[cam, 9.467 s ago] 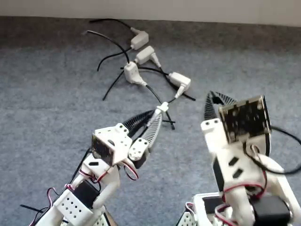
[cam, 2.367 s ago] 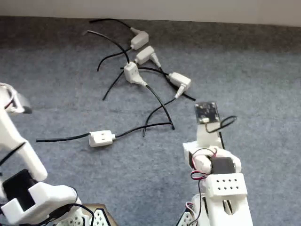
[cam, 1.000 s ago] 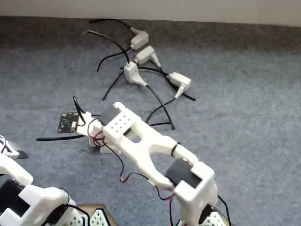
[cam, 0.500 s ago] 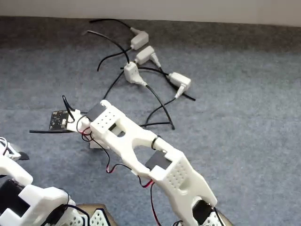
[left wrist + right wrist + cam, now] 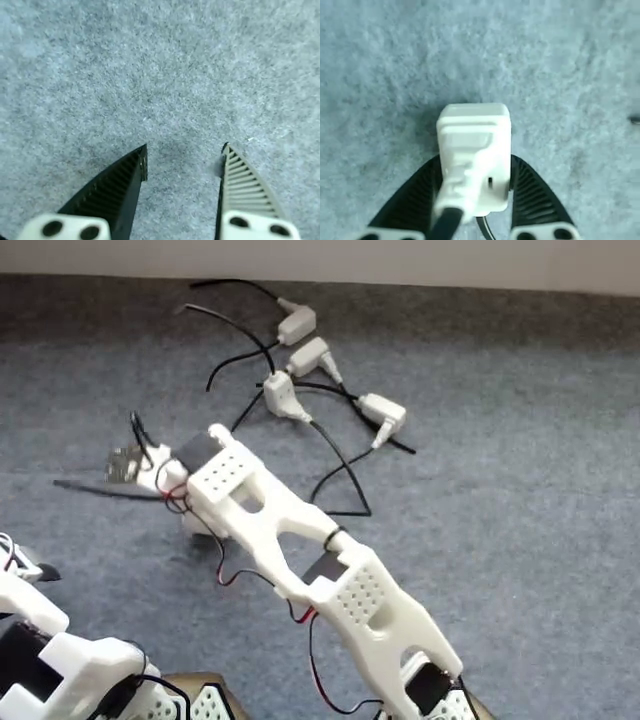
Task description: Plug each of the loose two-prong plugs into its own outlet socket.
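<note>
Right gripper [image 5: 475,167] is closed partway on the socket [image 5: 472,130]: the two black fingers [image 5: 532,197] press the sides of the white block, which fills the gap between them. The socket's front end sticks out past the fingertips. It sits low over the grey carpet [image 5: 580,75]; cannot tell if it touches. A black cord [image 5: 447,222] leaves the socket's rear, between the fingers.

In the high view the right arm [image 5: 300,540] runs from its base at lower right diagonally up to left of centre. Its wrist hides most of the socket there. A black cable [image 5: 100,489] of the held socket runs from under the wrist toward the left edge, ending short of it. A second cable [image 5: 340,475] loops just right of the arm, near frame centre.

Left gripper [image 5: 184,152] is partly open and holds nothing, with bare carpet between and beyond its fingers. Left arm [image 5: 60,670] sits in the lower left corner, well apart from the socket.

Four white connectors lie in the upper centre of the high view, well apart from both grippers:
- top connector [image 5: 297,325]
- second connector [image 5: 308,357], just below it
- third connector [image 5: 279,395], below that
- right connector [image 5: 383,412], lower right of the group

Their black leads cross each other. Cannot tell which of them are mated.
</note>
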{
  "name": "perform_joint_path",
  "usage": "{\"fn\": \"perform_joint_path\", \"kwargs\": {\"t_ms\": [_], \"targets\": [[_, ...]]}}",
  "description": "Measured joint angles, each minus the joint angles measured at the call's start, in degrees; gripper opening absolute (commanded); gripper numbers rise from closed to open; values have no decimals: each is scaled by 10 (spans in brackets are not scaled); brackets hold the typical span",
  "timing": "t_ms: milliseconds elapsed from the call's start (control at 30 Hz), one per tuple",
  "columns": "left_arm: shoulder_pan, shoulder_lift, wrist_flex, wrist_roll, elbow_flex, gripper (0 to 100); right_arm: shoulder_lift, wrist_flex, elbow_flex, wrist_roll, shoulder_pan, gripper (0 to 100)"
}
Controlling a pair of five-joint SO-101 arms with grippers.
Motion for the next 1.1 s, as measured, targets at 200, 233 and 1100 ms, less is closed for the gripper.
{"fn": "perform_joint_path", "kwargs": {"t_ms": [200,233,1100], "targets": [[0,0,0,0,0,239,0,143,-225,-47,47,38],[0,0,0,0,0,239,0,145,-258,-61,62,38],[1,0,0,1,0,239,64,-131,-294,-1,427,38]]}}
